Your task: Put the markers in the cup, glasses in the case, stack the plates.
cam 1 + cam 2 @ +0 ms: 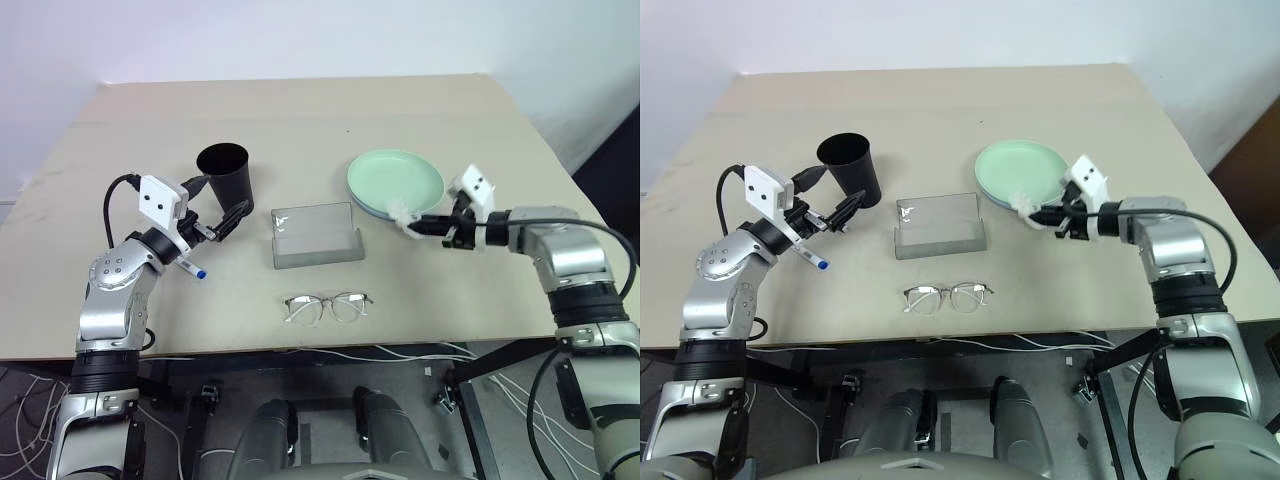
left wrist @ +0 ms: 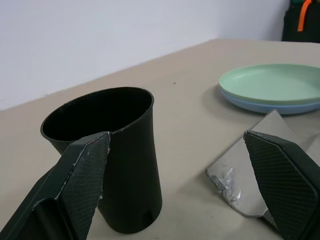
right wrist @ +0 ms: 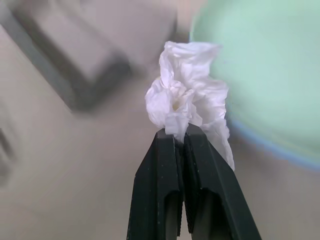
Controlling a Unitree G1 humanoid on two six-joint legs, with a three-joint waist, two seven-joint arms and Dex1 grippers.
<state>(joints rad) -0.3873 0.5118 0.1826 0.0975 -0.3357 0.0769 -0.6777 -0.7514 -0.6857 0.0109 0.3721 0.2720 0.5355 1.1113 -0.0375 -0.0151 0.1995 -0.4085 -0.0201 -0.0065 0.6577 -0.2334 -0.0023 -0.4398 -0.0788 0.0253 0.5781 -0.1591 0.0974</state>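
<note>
Table point(image 1: 300, 110) surveyed from head camera, clock directions as seen from above with 12 at far edge.

Centre: one grey case point(image 1: 316, 236), lid open, lying flat. At 6 of case, near front edge: one pair of glasses point(image 1: 328, 307), folded, well apart from case.

At 10 of case: one black cup point(image 1: 227, 175), upright, mouth open, contents not discernible. Left gripper point(image 1: 222, 222) hovering at 6 of cup, fingers point(image 2: 85, 172) spread wide, nothing between them; in wrist view, cup seen past one finger, case corner near the other. Cup standing ahead and to the left of this gripper.

At 8 of cup, under left forearm: one marker point(image 1: 190, 266), white barrel, blue cap, lying on table, partly covered by arm. Only one marker counted; second cannot be located.

At 2 of case: two plates, stacked — mint plate point(image 1: 394, 180) on top, blue plate point(image 2: 270, 106) beneath with only its rim showing. Nothing seen resting on mint plate.

At 5 of plates: right gripper point(image 1: 411, 226), fingers pressed together, pinching one crumpled white tissue point(image 3: 187, 107). Tissue held just beside plate rim, between plates and case.

Below front edge: loose white cables point(image 1: 380, 352).
</note>
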